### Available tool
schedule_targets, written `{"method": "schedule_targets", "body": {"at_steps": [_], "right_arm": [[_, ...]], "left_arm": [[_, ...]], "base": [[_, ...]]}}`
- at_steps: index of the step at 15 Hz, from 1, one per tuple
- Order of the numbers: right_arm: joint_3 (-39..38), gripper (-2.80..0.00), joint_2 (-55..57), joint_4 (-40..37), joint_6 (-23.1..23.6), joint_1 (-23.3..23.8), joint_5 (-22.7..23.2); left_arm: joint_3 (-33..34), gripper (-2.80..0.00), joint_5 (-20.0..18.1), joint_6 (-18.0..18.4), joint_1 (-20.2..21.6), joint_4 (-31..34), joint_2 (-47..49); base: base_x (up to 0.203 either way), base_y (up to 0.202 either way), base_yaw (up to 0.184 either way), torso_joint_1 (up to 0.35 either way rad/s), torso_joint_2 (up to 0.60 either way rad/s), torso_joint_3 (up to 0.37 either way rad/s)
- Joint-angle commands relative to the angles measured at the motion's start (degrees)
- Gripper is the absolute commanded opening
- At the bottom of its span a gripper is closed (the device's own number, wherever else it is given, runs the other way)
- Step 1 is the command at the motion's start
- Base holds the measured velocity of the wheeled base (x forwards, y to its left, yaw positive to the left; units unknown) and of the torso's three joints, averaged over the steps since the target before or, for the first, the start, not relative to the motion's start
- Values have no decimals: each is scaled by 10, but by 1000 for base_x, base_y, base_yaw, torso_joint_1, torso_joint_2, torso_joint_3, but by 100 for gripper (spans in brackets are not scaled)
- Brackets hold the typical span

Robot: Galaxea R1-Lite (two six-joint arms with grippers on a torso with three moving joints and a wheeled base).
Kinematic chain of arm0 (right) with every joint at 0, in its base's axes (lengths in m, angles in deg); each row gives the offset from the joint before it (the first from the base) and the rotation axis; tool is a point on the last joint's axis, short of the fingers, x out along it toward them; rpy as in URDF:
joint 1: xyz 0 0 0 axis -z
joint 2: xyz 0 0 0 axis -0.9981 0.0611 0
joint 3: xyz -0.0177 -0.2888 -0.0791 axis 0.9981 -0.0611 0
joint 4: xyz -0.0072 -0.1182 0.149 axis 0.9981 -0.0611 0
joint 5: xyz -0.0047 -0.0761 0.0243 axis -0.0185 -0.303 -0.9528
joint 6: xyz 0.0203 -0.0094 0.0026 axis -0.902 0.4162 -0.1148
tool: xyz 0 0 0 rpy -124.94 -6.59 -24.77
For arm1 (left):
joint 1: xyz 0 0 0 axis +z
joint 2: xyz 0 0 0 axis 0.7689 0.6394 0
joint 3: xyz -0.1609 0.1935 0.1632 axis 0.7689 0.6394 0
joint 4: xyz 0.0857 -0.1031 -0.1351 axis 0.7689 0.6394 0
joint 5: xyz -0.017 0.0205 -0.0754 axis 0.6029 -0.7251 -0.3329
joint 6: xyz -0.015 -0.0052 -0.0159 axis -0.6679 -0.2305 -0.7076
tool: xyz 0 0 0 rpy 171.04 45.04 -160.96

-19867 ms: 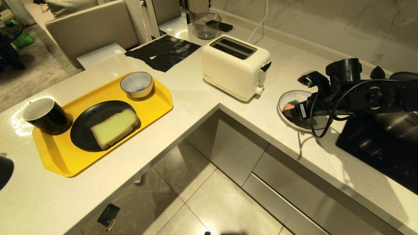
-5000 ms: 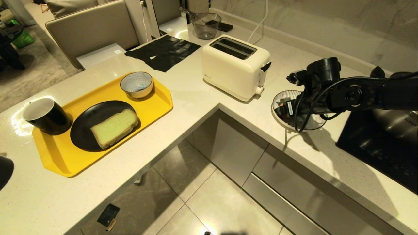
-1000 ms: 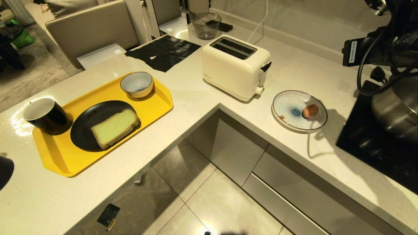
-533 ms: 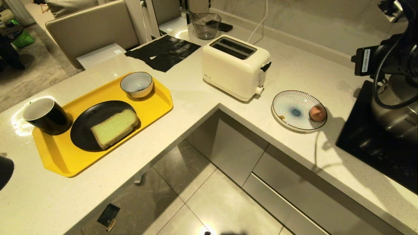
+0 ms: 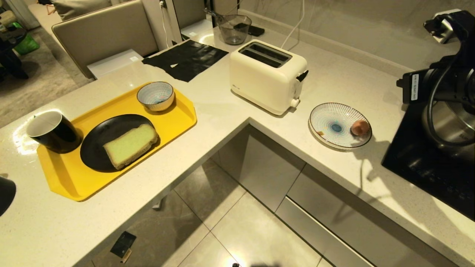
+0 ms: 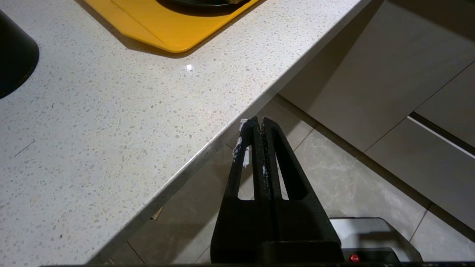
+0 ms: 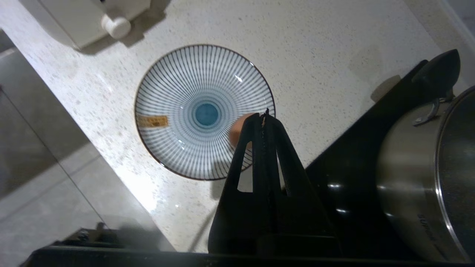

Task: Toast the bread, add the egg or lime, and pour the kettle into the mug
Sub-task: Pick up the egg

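Observation:
The bread [image 5: 130,145] lies on a black plate [image 5: 98,139] on the yellow tray [image 5: 66,178]. The mug [image 5: 52,131] stands at the tray's left corner. One egg [image 5: 360,127] rests at the right side of a striped plate [image 5: 326,122] near the toaster [image 5: 265,76]. My right gripper [image 7: 264,118] is shut and empty, high above that plate [image 7: 178,92], its fingers covering part of the egg [image 7: 237,129]. My right arm [image 5: 445,85] hangs over the steel pot. My left gripper [image 6: 258,122] is shut and parked above and just past the counter edge. A black rounded body [image 5: 5,194] at the left edge may be the kettle.
A blue-and-white striped bowl [image 5: 155,95] sits at the back of the tray. The steel pot [image 5: 451,129] stands on a black hob [image 5: 423,163] at the right. A black mat [image 5: 185,57] and a clear jug [image 5: 233,27] lie behind the toaster. The counter wraps round a floor gap [image 5: 230,222].
My right arm has drawn back to the right and risen over the pot, now shut and empty. The egg rolled slightly toward the plate's right rim. The left arm is still.

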Motion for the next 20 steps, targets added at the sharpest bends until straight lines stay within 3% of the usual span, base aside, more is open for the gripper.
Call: {"method": "schedule_targets", "body": {"at_steps": [1,6,13,14,15,20], "right_arm": [[-19,-280,7,0,26,1,-11],[-76,-280,33,5,43,12,-49],[-29,-280,95,5,23,12,-67],[-20,-162,102,5,22,12,-70],[-16,0,108,4,16,12,-71],[27,0,165,-2,-123,-1,-118]], "left_arm": [[0,-280,0,0,1,0,0],[0,-280,0,0,1,0,0],[0,-280,0,0,1,0,0],[0,-280,0,0,1,0,0],[0,-280,0,0,1,0,0],[0,-280,0,0,0,0,0]], "base": [[0,0,0,0,0,0],[0,0,0,0,0,0],[0,0,0,0,0,0],[0,0,0,0,0,0],[0,0,0,0,0,0],[0,0,0,0,0,0]]}}
